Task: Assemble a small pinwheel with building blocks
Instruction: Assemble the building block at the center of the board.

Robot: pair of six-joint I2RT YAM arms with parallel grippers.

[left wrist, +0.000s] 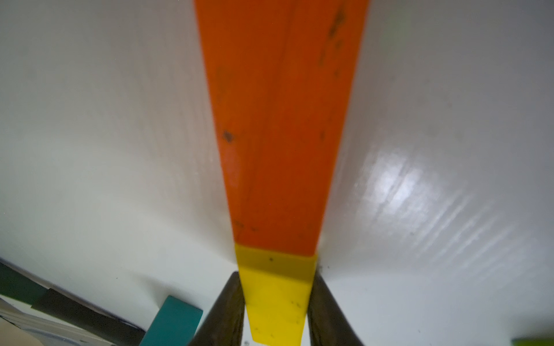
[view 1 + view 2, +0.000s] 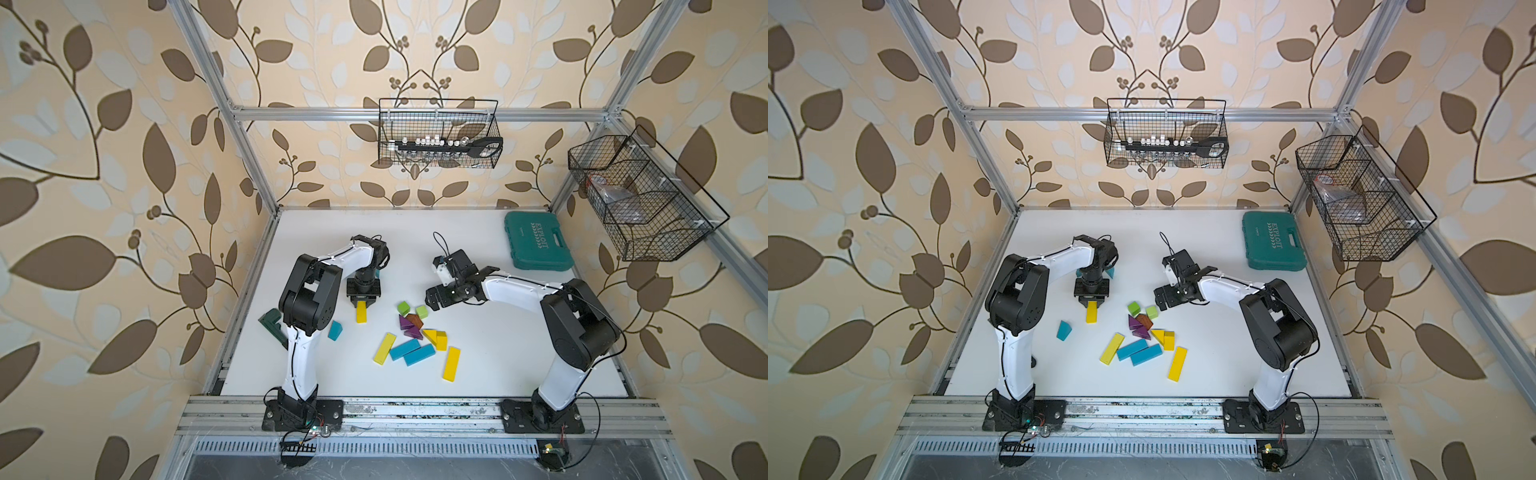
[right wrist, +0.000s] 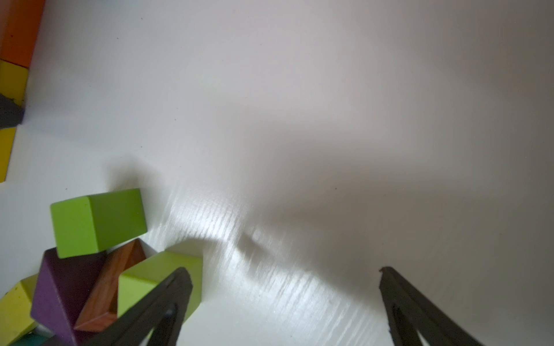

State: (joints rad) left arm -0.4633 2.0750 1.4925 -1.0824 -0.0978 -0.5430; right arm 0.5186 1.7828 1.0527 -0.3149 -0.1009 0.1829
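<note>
L claw [image 2: 361, 304]: yellow bar [image 1: 275, 299] is flanked closely by both fingers; gripped or slack can't be told. An orange bar [image 1: 278, 119] is butted end-to-end beyond the tips. R claw [image 3: 284, 275] is held wide open; 1 green cube [image 3: 141, 281] is seen just beside 1 finger.

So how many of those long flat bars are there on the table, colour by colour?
yellow bar: 3, one of them in the left pincer
blue bar: 2
orange bar: 1, shown only in the wrist views
Total: 6. The stubby yellow block is left out.
</note>
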